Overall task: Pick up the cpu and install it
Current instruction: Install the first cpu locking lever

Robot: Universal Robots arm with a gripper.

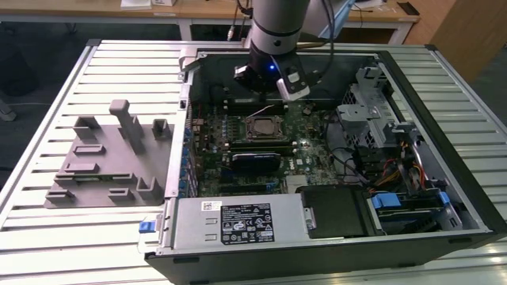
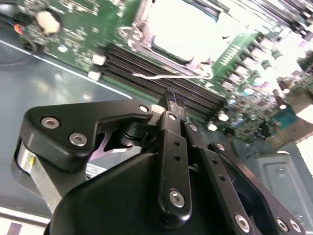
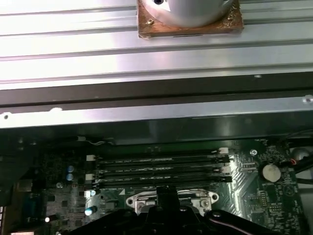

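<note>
The cpu point(image 1: 262, 126) lies flat in the socket in the middle of the green motherboard point(image 1: 305, 154) inside the open computer case; its silver top shows bright in the second wrist view point(image 2: 188, 24). My gripper point(image 1: 263, 96) hangs just behind the socket, over the black memory slots point(image 3: 161, 169). Its black fingers point(image 2: 169, 100) are pressed together with nothing between them. A thin wire socket lever point(image 2: 171, 76) sticks up just beyond the fingertips. In the first wrist view the gripper point(image 3: 166, 192) sits right above the socket frame point(image 3: 134, 200).
A grey box with a black label point(image 1: 237, 222) fills the left part of the case's near side. A metal drive cage point(image 1: 372, 113) and cables stand at the exterior view's right. A grey fixture block point(image 1: 111, 154) rests on the slatted table point(image 1: 135, 59). The case wall point(image 3: 156, 115) rises behind the slots.
</note>
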